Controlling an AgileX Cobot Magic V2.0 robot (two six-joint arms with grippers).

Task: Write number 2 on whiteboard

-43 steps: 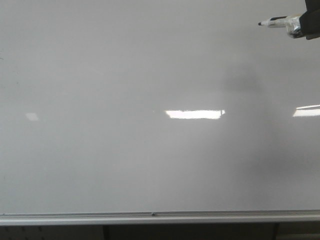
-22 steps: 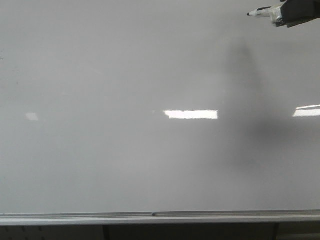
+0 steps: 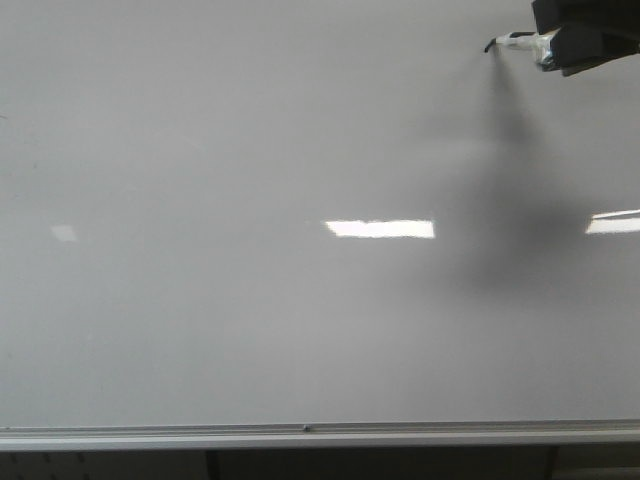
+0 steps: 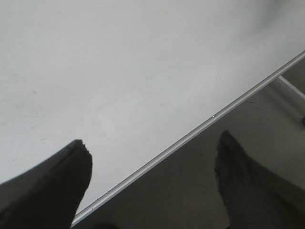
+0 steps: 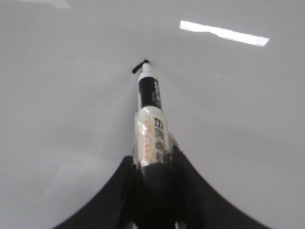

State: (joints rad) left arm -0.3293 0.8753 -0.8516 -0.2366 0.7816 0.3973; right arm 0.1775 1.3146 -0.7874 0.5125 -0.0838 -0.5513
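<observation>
Right end effector (image 3: 560, 45) is sitting at upper right of the front frame, clamping a marker (image 3: 520, 42) with the tip pointing left and touching the whiteboard (image 3: 250, 150). A short black stroke (image 3: 489, 44), the start of the number 2, is showing right at the tip, near the top right of the board. In the right wrist view the end effector (image 5: 155, 171) is closed tight around the marker (image 5: 151, 119) barrel, with the small curved stroke (image 5: 138, 67) at the nib, upper centre of that frame. The left end effector (image 4: 152, 181) is hanging wide open and holding nothing, its two dark fingers (image 4: 57, 186) low in the left wrist frame over the whiteboard's (image 4: 119, 57) silver frame strip (image 4: 190, 136), which is running diagonally. In the front view the frame strip (image 3: 320, 435) is lying along the bottom edge. A dark shadow (image 3: 520, 220) is falling on the board at right, below the marker. Bright reflections (image 3: 380, 228) are showing mid-frame.
</observation>
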